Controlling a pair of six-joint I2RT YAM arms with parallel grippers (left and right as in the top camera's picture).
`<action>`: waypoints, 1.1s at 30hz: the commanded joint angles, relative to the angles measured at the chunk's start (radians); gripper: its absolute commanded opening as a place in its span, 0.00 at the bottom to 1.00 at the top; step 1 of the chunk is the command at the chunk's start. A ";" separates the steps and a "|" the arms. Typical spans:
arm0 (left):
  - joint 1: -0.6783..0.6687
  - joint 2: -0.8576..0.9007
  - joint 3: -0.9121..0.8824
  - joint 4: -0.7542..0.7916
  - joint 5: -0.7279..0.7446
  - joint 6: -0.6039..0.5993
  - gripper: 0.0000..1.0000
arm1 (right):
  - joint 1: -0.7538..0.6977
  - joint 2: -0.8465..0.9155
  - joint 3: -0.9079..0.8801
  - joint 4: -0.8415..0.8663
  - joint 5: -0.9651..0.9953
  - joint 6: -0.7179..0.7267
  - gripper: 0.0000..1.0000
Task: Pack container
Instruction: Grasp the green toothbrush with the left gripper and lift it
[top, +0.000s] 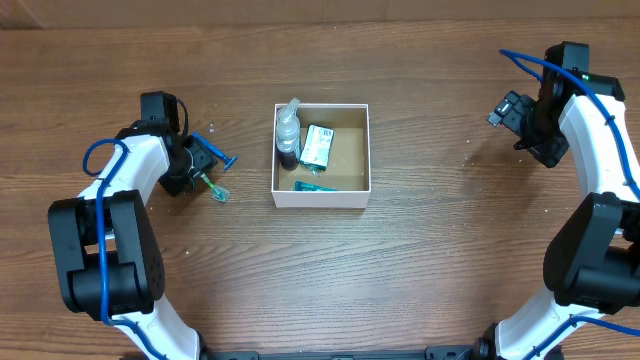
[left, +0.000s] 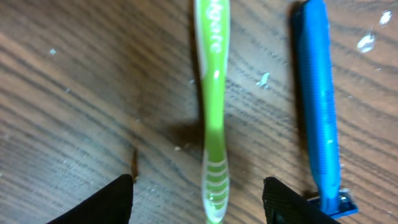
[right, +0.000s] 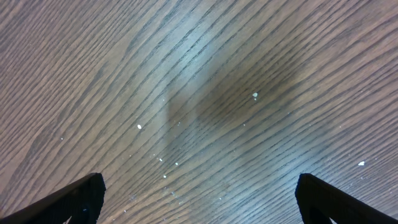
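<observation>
The container (top: 320, 200), a shallow white-walled box with a brown floor, stands at the table's middle. It holds a clear bottle (top: 288, 130), a green and white small box (top: 318, 146) and a teal item (top: 314, 185). My left gripper (top: 200, 168) is open, low over the table left of the box. Its fingers straddle a green toothbrush (left: 212, 99), which also shows overhead (top: 213, 188). A blue razor (left: 319, 93) lies beside it and also shows overhead (top: 222, 157). My right gripper (top: 512, 112) is open and empty at the far right (right: 199, 202).
Bare wood table (top: 450, 250) lies all around the box. Small white specks dot the wood under the right gripper.
</observation>
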 joint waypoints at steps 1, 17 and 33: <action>0.000 0.018 -0.009 -0.024 -0.026 -0.002 0.64 | 0.002 -0.001 0.023 0.004 0.009 0.000 1.00; 0.002 0.196 0.037 -0.069 -0.016 0.037 0.23 | 0.002 -0.001 0.023 0.004 0.009 0.000 1.00; 0.001 0.192 0.835 -0.744 0.025 0.242 0.21 | 0.002 -0.001 0.023 0.004 0.009 0.000 1.00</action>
